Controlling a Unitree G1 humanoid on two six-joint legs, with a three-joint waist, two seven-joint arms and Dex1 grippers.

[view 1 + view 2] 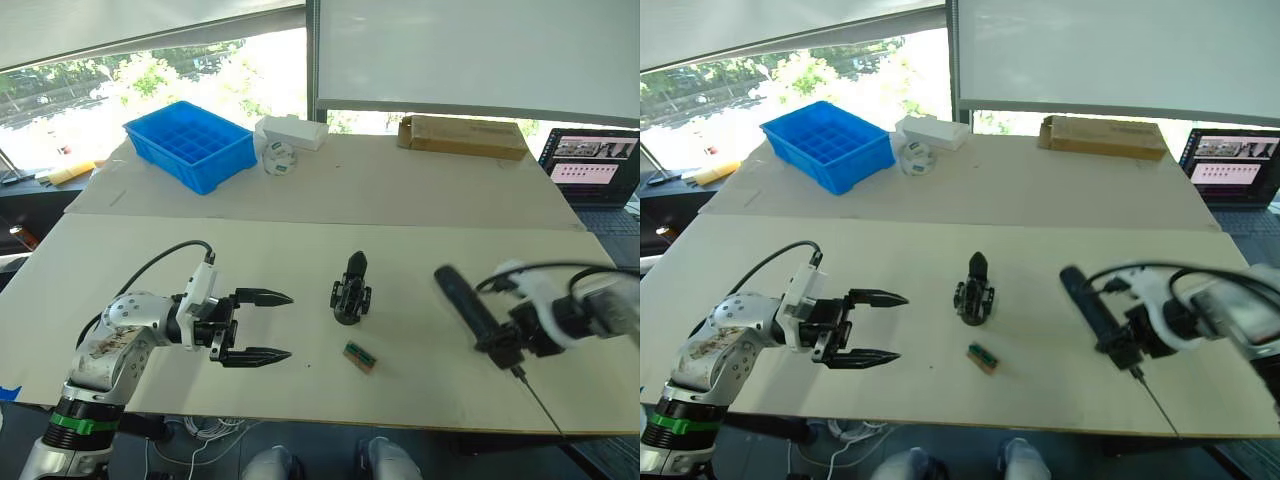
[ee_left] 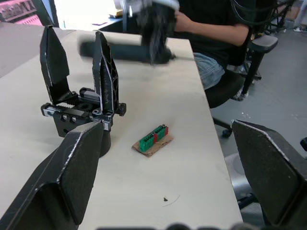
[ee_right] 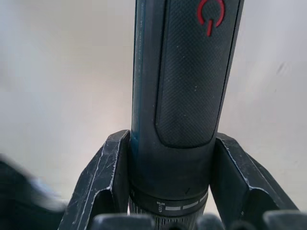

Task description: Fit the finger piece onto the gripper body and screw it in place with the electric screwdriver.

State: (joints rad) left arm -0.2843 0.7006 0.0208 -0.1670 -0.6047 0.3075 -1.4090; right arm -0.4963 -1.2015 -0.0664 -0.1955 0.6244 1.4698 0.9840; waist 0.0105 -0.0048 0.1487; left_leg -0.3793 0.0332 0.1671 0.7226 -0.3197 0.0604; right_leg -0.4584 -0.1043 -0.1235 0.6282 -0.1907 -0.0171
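Gripper body (image 1: 351, 290): upright, counter (image 1: 300, 180) centre. Right gripper (image 1: 505, 345), at 3 o'clock: jaws clenched on electric screwdriver (image 1: 470, 305). Left gripper (image 1: 262, 326), at 9 o'clock: jaws released.

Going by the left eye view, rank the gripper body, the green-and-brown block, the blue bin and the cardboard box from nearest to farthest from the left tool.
From the left tool:
1. Gripper body, just to its right, and green-and-brown block, right and nearer the table's front edge: too close to call.
2. Blue bin, far side, left.
3. Cardboard box, far side, right.
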